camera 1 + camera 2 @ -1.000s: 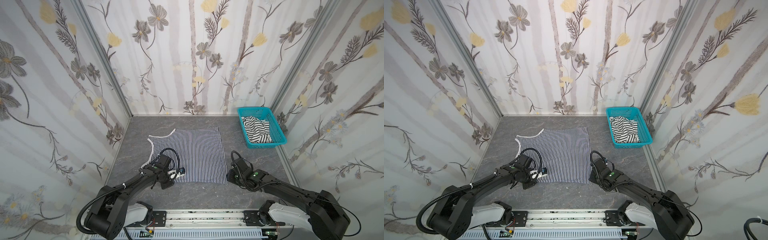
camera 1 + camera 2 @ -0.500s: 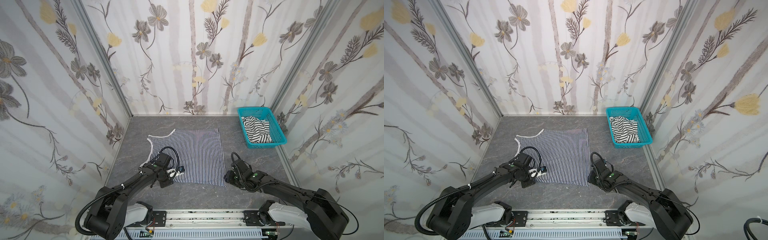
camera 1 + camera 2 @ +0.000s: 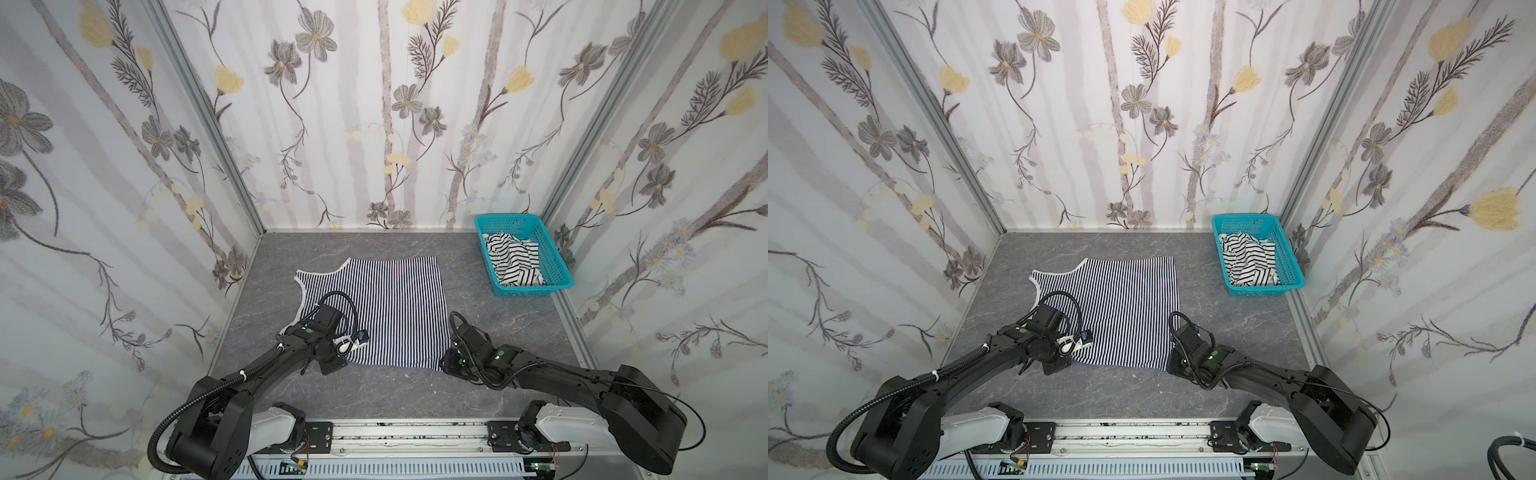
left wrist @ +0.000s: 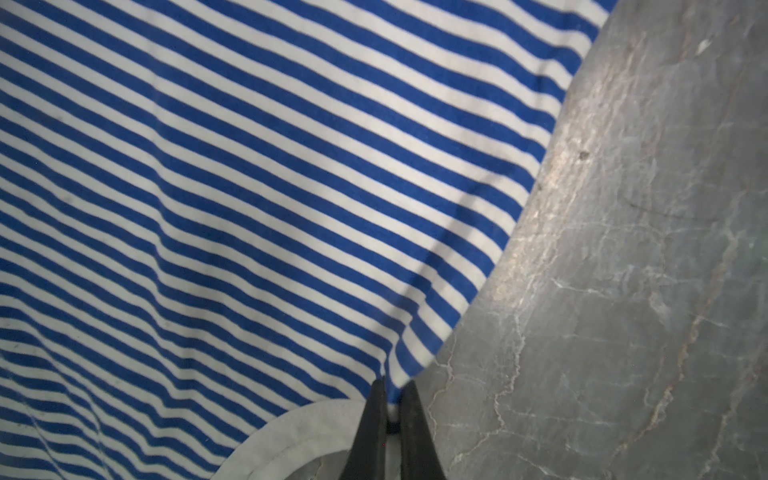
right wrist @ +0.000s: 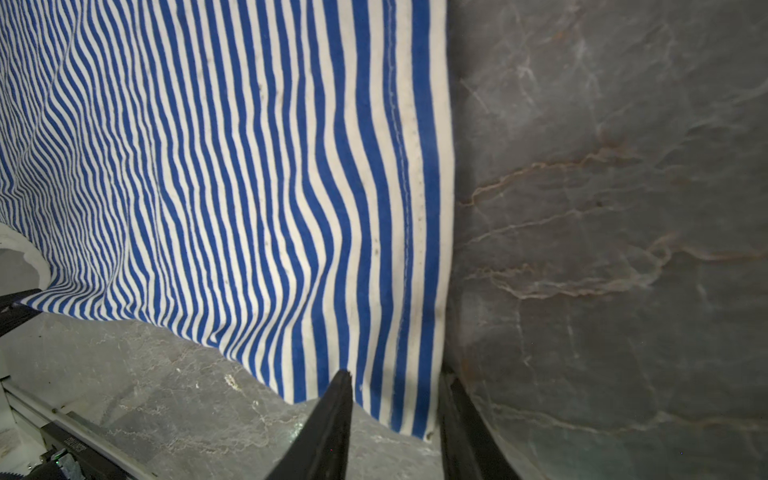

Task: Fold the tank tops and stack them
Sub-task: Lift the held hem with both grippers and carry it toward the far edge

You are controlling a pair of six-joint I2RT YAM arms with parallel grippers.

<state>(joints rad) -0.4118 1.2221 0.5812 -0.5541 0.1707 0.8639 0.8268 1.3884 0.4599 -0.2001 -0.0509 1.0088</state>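
Top views both show a teal basket point(image 3: 532, 291) point(image 3: 1262, 291) at the far right corner of the desk point(image 3: 374, 395). What is in it? (Mia)

The wide-striped tank top point(image 3: 513, 259) point(image 3: 1248, 259) is in it, all bunched up. It is too crumpled to tell its shape. (Ben)

And where is the other one? (Mia)

The thin-striped tank top point(image 3: 395, 307) point(image 3: 1129, 307) lies flat in the middle of the desk, well apart from the basket. Its near left part is hidden under the left arm point(image 3: 266, 365). (Ben)

Can the end effectors be seen from above? (Mia)

No, the wrists cover them. The wrist views help. The left end effector point(image 4: 392, 386) is clenched on the edge of the thin-striped tank top point(image 4: 249, 187), right beside its white trim. The right end effector point(image 5: 395, 376) is released. Its jaws stand apart, one on each side of the near right corner of the same top point(image 5: 228, 166). That corner lies on the desk between them. (Ben)

What is cut off? (Mia)

Each wrist view shows only a piece of the striped cloth. The rest runs out of the picture. (Ben)
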